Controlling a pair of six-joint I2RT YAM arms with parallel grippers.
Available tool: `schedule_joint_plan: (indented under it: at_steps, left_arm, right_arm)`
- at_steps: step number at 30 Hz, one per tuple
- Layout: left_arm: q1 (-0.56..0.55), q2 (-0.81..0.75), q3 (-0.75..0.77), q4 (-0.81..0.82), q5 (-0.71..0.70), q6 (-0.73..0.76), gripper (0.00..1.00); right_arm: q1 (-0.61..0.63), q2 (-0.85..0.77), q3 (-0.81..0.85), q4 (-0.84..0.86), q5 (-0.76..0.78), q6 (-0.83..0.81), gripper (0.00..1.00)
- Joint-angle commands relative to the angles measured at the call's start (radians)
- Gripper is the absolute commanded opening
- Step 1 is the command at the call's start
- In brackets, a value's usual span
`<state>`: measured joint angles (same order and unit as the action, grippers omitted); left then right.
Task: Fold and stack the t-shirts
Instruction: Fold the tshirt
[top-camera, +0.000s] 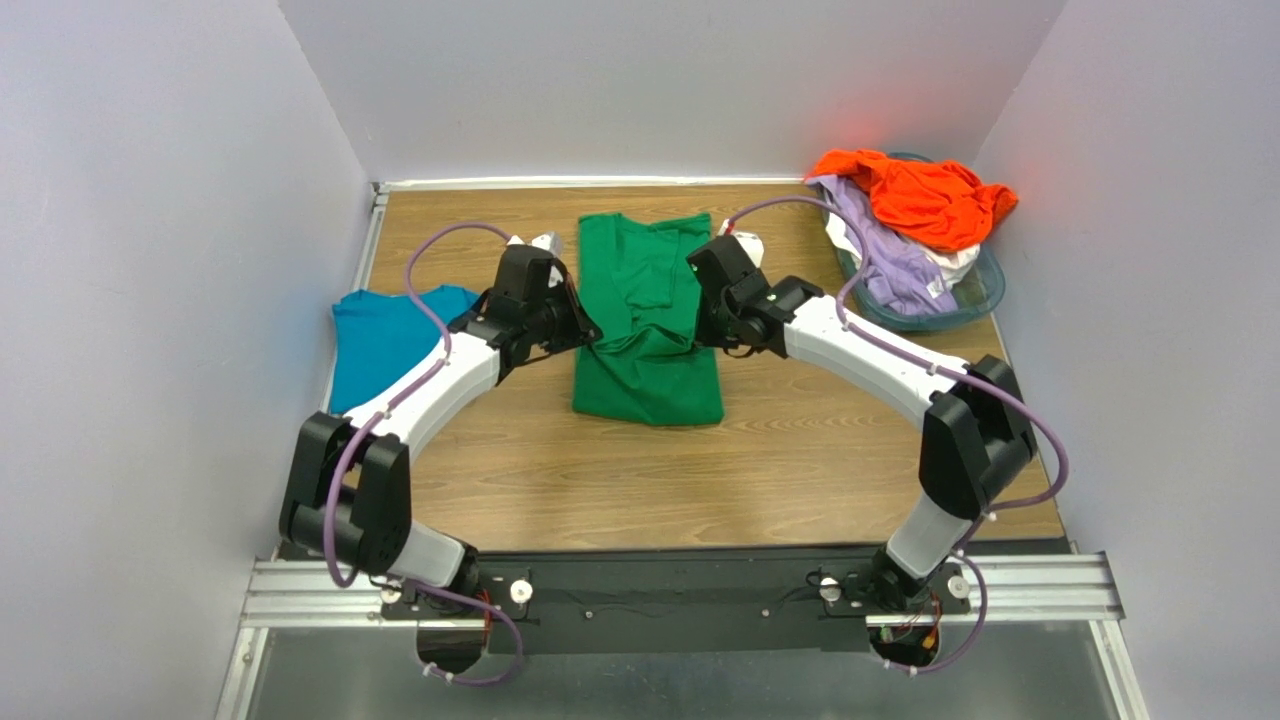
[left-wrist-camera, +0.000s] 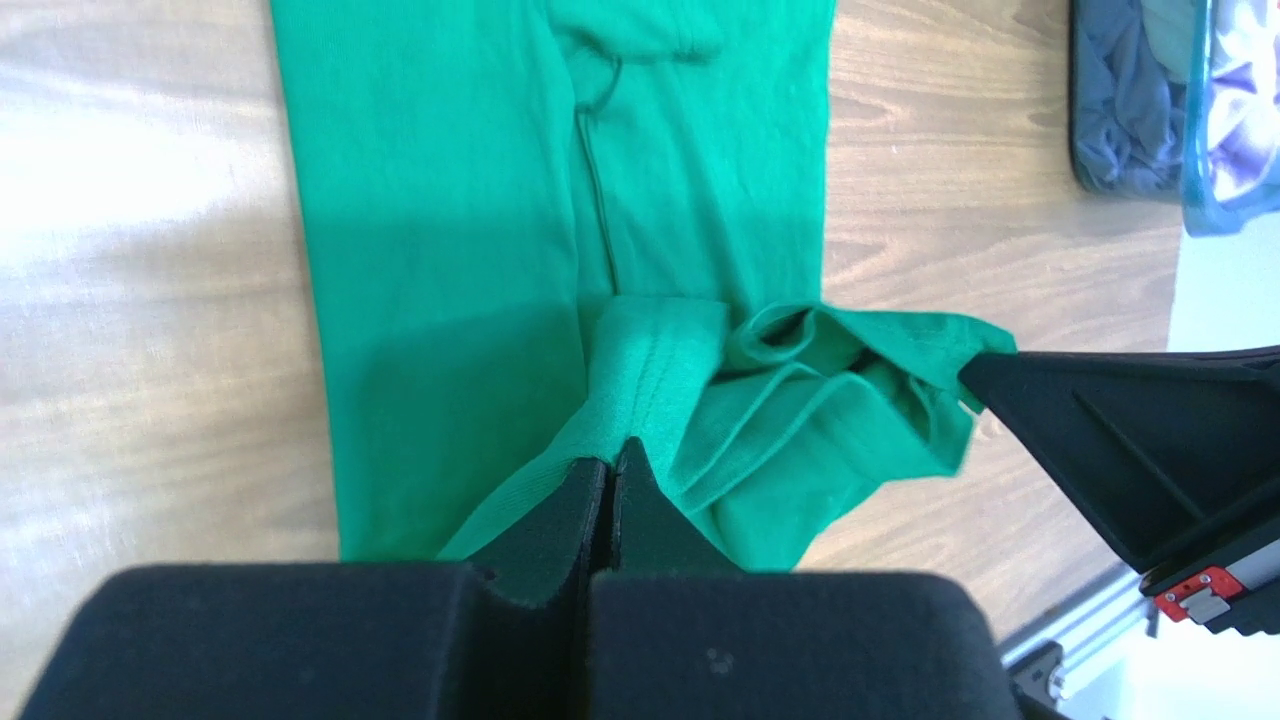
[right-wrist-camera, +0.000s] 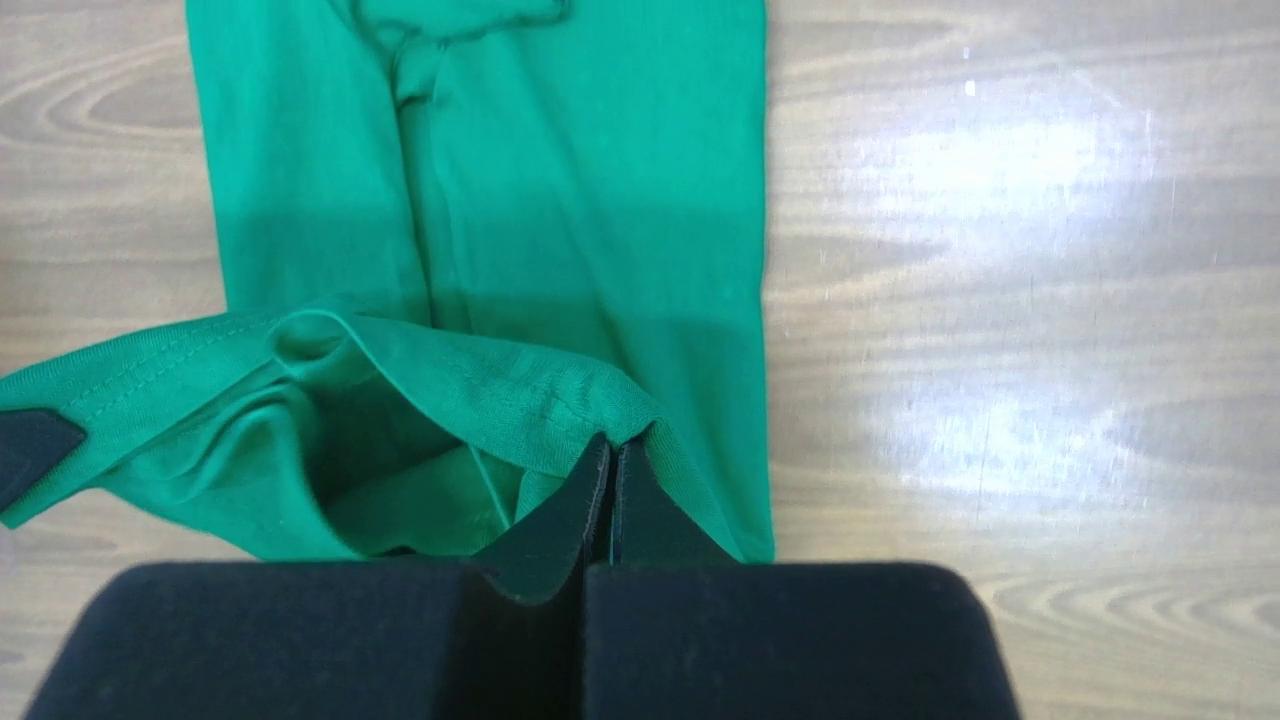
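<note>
The green t-shirt (top-camera: 646, 323) lay lengthwise on the middle of the wooden table (top-camera: 842, 450), folded into a narrow strip; its near hem was lifted off the wood and bunched into loose folds between the two arms.

The left gripper (left-wrist-camera: 609, 495) was clenched, its fingers pressed together on a corner of that raised green hem; the right gripper (right-wrist-camera: 609, 488) was likewise clamped tight on the opposite corner of the same hem, so the cloth sagged between them. In the left wrist view the tip of the right gripper met the far end of the bunched edge.

The teal t-shirt (top-camera: 379, 338) lay flat at the left side of the table, beside the wall and apart from the green one, partly hidden by the left arm.

The clear bluish basket (top-camera: 977, 293) stood at the far right corner; it was heaped above its rim; the orange t-shirt (top-camera: 917, 192) sat on top, the lavender t-shirt (top-camera: 890, 263) spilled beneath it over the near rim, and a patch of the white t-shirt (top-camera: 953, 264) showed between them.
</note>
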<state>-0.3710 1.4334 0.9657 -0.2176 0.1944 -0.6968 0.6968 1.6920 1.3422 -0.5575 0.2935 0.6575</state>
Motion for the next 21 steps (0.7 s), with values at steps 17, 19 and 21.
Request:
schedule_joint_plan:
  at_steps: [17,19,21]
  left_arm:
    - [0.07,0.231,0.153,0.052,0.08,0.083,0.0]
    - [0.073,0.257,0.166,0.053,0.086,0.088,0.0]
    - [0.076,0.269,0.169,0.061,0.089,0.086,0.0]
  right_arm:
    - [-0.125,0.218,0.187,0.027,-0.1,-0.113,0.01]
    - [-0.134,0.23,0.199,0.031,-0.108,-0.116,0.01]
    - [-0.144,0.25,0.207,0.039,-0.109,-0.118,0.01]
